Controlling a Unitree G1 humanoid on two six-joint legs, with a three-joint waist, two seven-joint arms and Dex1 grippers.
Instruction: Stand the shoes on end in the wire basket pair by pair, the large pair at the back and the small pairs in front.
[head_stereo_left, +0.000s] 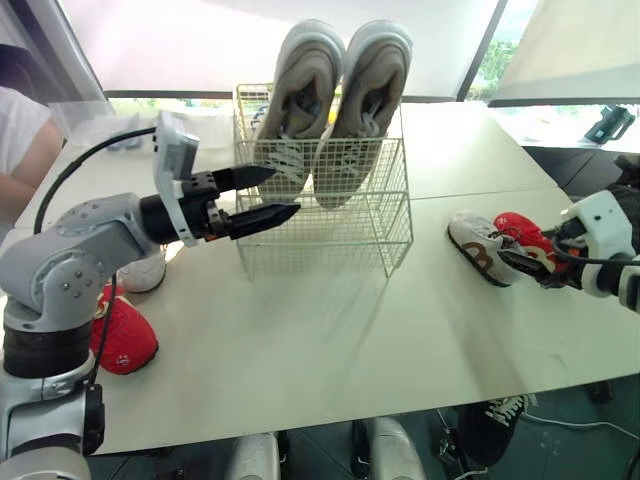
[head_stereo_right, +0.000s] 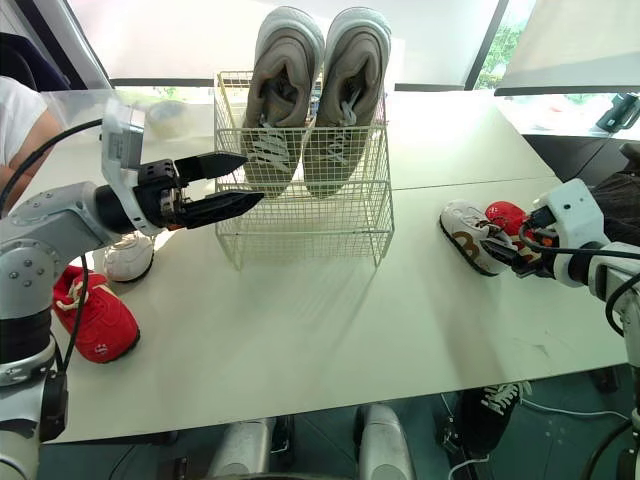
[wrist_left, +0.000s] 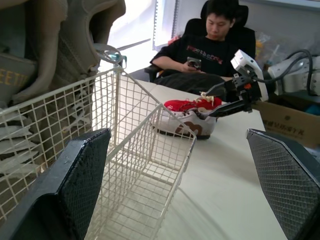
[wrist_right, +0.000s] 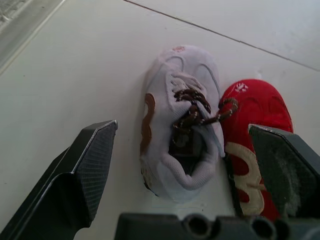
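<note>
At the back of the wire basket (head_stereo_left: 330, 240), the large grey pair (head_stereo_left: 340, 100) stands on end. Beside the basket's front left corner, the left tool (head_stereo_left: 285, 190) hangs spread and empty. Far right on the surface (head_stereo_left: 330, 350), the right tool (wrist_right: 183, 125), also spread, straddles a white shoe (head_stereo_left: 478, 245) that touches a red shoe (head_stereo_left: 520, 230). A second red shoe (head_stereo_left: 125, 335) and a second white shoe (head_stereo_left: 140, 270) lie far left.
</note>
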